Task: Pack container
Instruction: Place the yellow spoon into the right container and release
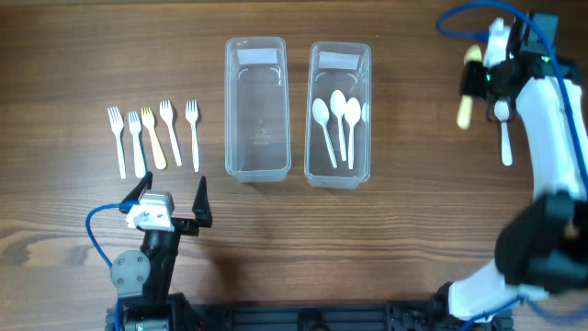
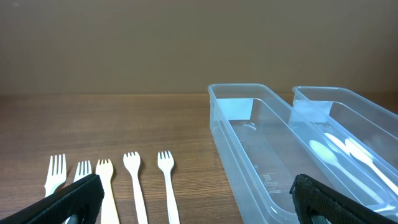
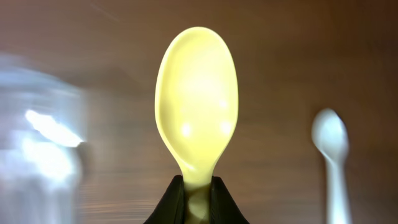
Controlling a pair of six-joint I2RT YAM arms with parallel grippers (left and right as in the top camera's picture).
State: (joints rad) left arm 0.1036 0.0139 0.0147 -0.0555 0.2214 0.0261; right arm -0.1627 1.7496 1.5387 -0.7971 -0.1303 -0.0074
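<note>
Two clear plastic containers stand side by side: the left one (image 1: 257, 108) is empty, the right one (image 1: 339, 112) holds three white spoons (image 1: 336, 124). Several forks (image 1: 153, 136) lie in a row at the left, one of them yellowish. My right gripper (image 1: 478, 85) is shut on a pale yellow spoon (image 3: 196, 112) and holds it above the table, right of the containers. A white spoon (image 1: 503, 131) lies on the table beside it. My left gripper (image 1: 173, 193) is open and empty, just below the forks.
The wooden table (image 1: 413, 230) carries everything. In the left wrist view the forks (image 2: 134, 180) lie ahead left and the empty container (image 2: 261, 155) ahead right. The blue cable (image 1: 459, 14) loops near the right arm.
</note>
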